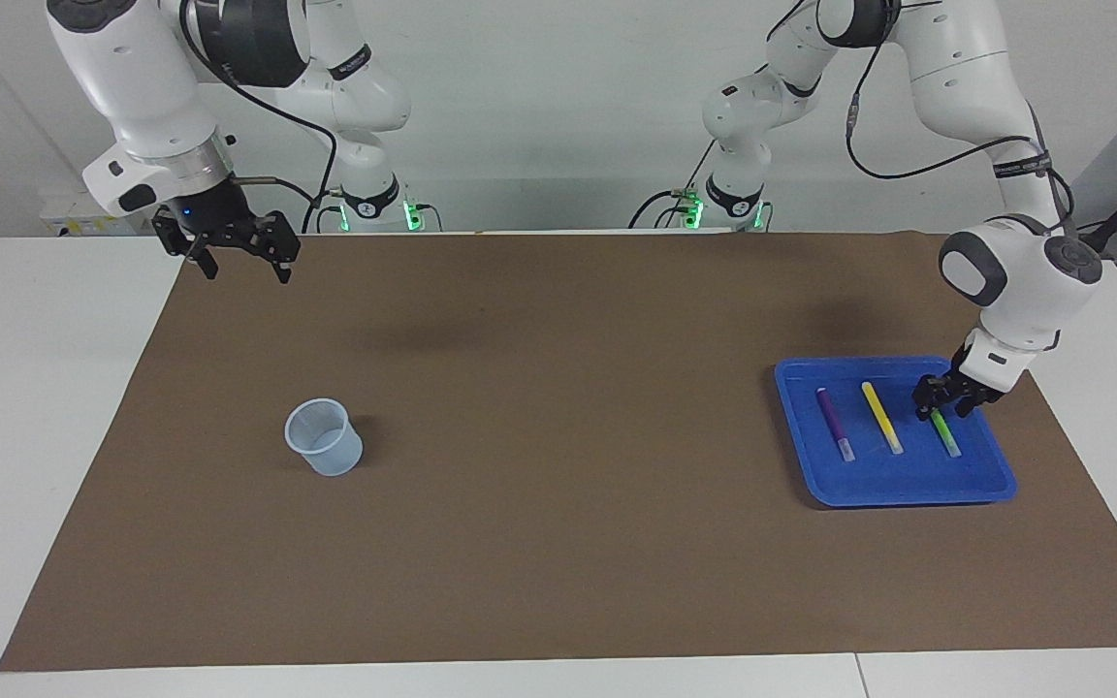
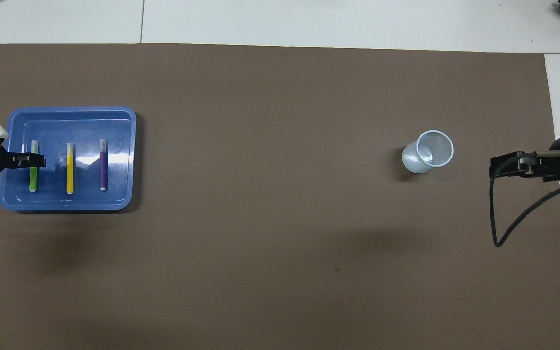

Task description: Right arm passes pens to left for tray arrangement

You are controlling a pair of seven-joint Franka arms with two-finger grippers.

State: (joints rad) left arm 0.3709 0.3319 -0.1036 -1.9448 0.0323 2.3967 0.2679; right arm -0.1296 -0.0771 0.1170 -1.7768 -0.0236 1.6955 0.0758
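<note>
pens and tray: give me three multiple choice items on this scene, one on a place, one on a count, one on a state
1. Where does the green pen lie?
A. in the cup
B. in the tray
C. on the brown mat

2. How many pens lie in the tray?
A. one
B. two
C. three

3. How does the cup stand?
A. upright, nothing visible in it
B. tipped on its side
C. upside down

Key: 1 B, it lies in the tray under the left gripper. 2 C, green, yellow pen and purple pen lie side by side. 3 A, its open mouth faces up. The right gripper waits, raised over the mat's edge.
</note>
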